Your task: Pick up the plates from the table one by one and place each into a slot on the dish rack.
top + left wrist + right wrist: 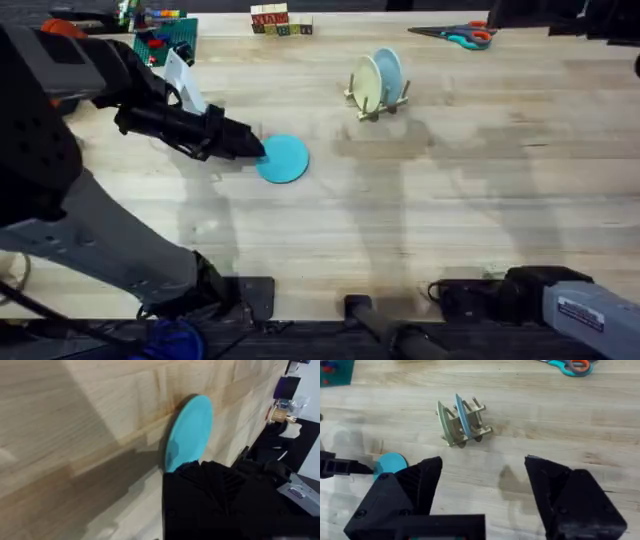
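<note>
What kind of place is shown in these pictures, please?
Probably a robot lab workbench, not a kitchen: a wooden table carries a toy-sized dish rack, scissors and lettered blocks.

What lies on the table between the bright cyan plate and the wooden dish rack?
Bare light wooden tabletop separates the bright cyan round plate from the small wooden dish rack, as the overhead view shows.

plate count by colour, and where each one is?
Bright cyan-blue plate: 1, flat on the table, left gripper at its edge
Pale blue plate: 1, standing in the dish rack
Cream-yellow plate: 1, standing in the dish rack
Total: 3 plates, 2 racked, 1 left
</note>
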You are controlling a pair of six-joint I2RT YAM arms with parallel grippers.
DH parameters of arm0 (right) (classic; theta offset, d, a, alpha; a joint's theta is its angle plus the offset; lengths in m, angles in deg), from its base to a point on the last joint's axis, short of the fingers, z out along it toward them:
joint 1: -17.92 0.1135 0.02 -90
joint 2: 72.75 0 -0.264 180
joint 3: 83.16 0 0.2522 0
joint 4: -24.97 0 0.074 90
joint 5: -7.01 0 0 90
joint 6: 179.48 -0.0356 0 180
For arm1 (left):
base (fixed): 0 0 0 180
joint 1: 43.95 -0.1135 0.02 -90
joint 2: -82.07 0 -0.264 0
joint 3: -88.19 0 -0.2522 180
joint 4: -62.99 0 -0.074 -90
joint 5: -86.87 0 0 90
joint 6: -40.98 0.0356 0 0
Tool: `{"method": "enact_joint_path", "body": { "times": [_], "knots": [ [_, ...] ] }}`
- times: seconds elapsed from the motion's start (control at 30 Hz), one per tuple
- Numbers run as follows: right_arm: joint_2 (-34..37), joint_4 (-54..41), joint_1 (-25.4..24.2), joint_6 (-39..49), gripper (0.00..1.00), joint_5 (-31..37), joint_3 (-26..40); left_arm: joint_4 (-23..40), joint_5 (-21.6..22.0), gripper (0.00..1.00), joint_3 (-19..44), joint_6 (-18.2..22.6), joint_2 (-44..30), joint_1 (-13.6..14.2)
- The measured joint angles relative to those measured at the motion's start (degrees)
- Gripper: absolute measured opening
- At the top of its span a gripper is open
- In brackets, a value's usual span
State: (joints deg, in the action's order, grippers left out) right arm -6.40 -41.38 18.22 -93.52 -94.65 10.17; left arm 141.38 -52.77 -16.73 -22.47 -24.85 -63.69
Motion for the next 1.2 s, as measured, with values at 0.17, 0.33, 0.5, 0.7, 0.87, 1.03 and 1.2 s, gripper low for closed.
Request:
{"method": "enact_joint_path", "body": {
  "times": [0.17, 0.33, 0.5, 0.7, 0.87, 1.03, 1.2],
  "knots": [
    [0.0, 0.0, 0.0, 0.0, 0.994, 0.0, 0.0, -0.6, 0.2, 0.04, 0.0, 0.0, -2.1, 0.0],
    [0.0, 0.0, 0.0, 0.0, 0.994, 0.0, 0.0, -1.1, 0.3, 0.042, 0.0, -1.3, -6.3, -0.1],
    [0.0, 0.0, 0.0, 0.0, 0.992, 0.0, 0.0, -0.5, -1.1, 0.042, 0.5, -0.7, -8.6, -0.1],
    [0.0, 0.0, 0.0, 0.0, 0.994, 0.0, 0.0, -0.2, -1.6, 0.042, 0.8, 0.0, -9.2, -0.1],
    [0.0, 0.0, 0.0, 0.0, 0.994, 0.0, 0.0, -0.2, -1.7, 0.042, 0.8, 0.1, -9.2, -0.1],
    [0.0, 0.0, 0.0, 0.0, 0.993, 0.0, 0.0, -0.1, -1.7, 0.042, 0.8, 0.1, -9.2, -0.1],
    [0.0, 0.0, 0.0, 0.0, 0.993, 0.0, 0.0, -0.2, -1.7, 0.042, 0.8, 0.1, -9.2, -0.1]
  ]
}}
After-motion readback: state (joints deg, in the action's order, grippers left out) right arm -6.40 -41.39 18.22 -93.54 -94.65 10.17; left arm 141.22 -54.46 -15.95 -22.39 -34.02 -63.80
